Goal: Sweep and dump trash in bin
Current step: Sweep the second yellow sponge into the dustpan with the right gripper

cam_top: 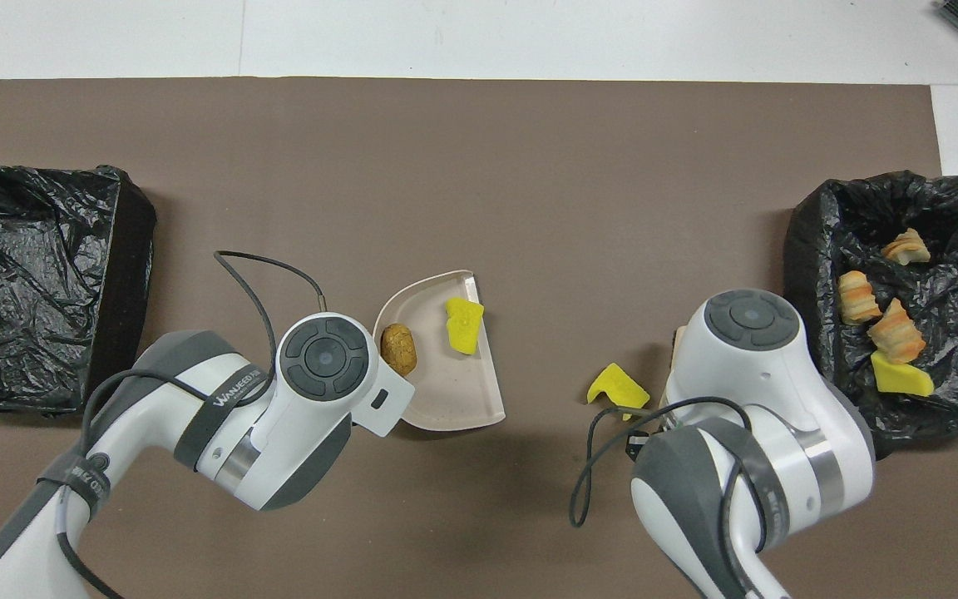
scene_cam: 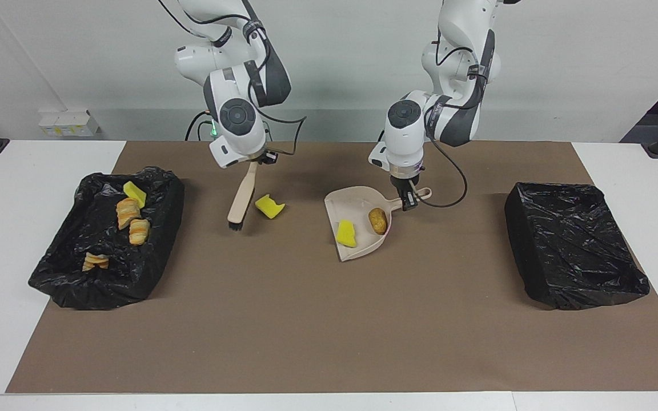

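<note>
My right gripper [scene_cam: 253, 164] is shut on the handle of a beige brush [scene_cam: 241, 198]. The brush slants down to the brown mat, its dark bristles low, beside a loose yellow chunk of trash [scene_cam: 269, 206] [cam_top: 617, 388], on the side toward the right arm's end. My left gripper [scene_cam: 408, 201] is shut on the handle of the beige dustpan [scene_cam: 363, 246] [cam_top: 446, 399], which rests on the mat. In the pan lie a yellow chunk [scene_cam: 345, 233] [cam_top: 464, 324] and a brown lump [scene_cam: 377, 221] [cam_top: 398, 348]. In the overhead view both grippers are hidden under their wrists.
A black-lined bin [scene_cam: 160, 228] [cam_top: 807, 249] at the right arm's end holds a yellow chunk and several ridged pastry lumps. A second black-lined bin [scene_cam: 552, 187] [cam_top: 134, 249] stands at the left arm's end with nothing visible in it. A cable loops from the left wrist.
</note>
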`<state>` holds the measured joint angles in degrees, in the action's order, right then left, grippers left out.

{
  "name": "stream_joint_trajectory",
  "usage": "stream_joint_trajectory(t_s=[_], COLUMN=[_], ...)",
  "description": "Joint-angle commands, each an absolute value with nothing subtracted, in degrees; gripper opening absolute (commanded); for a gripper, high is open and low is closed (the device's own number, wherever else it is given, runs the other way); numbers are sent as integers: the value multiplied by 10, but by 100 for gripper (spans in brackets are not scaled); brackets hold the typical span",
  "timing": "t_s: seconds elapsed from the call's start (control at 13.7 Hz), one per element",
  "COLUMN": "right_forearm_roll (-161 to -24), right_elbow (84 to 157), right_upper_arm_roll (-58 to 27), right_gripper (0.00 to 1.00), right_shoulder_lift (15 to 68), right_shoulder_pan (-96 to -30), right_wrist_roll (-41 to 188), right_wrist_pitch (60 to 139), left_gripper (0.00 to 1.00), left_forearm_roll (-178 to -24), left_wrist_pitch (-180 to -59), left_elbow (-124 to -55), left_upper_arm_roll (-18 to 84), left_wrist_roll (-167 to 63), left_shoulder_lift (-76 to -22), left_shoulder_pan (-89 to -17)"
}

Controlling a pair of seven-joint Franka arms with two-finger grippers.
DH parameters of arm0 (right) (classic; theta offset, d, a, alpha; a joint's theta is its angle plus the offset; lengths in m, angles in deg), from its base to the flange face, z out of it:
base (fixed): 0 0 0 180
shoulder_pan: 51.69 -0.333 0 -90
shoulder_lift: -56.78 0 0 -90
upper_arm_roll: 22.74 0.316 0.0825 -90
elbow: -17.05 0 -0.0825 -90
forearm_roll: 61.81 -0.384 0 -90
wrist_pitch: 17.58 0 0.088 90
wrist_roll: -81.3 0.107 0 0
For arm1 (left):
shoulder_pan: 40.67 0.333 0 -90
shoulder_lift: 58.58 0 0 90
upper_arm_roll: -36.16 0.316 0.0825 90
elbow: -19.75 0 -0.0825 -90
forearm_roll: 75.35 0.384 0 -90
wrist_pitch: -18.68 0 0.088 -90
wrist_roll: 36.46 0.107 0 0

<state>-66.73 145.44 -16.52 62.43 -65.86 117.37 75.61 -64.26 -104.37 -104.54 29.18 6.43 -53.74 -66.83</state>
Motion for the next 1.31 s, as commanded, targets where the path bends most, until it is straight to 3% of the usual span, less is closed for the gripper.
stream_joint_trajectory(t_s=[0.0, 0.15, 0.44, 0.8, 1.24], right_forearm_roll=[-671, -705, -709, -734, -809], right_elbow=[1552, 1585, 1579, 1453, 1397], right_upper_arm_roll=[-164, -163, -162, -161, -154], right_gripper=[0, 0, 0, 0, 0], right_shoulder_lift=[695, 694, 636, 524, 484], right_shoulder_pan=[-657, -680, -729, -774, -819], right_wrist_roll=[1205, 1218, 1243, 1234, 1019], right_wrist_pitch=[785, 850, 921, 954, 973], left_gripper=[0, 0, 0, 0, 0], left_forearm_roll=[-630, -630, -630, -630, -630], left_wrist_pitch=[-1043, -1043, -1042, -1042, -1042], left_elbow=[-1062, -1065, -1065, -1065, -1065], left_upper_arm_roll=[296, 296, 296, 296, 296], left_wrist_roll=[58, 58, 58, 60, 60], left_shoulder_lift=[-555, -558, -558, -558, -558], left_shoulder_pan=[-677, -677, -677, -677, -677])
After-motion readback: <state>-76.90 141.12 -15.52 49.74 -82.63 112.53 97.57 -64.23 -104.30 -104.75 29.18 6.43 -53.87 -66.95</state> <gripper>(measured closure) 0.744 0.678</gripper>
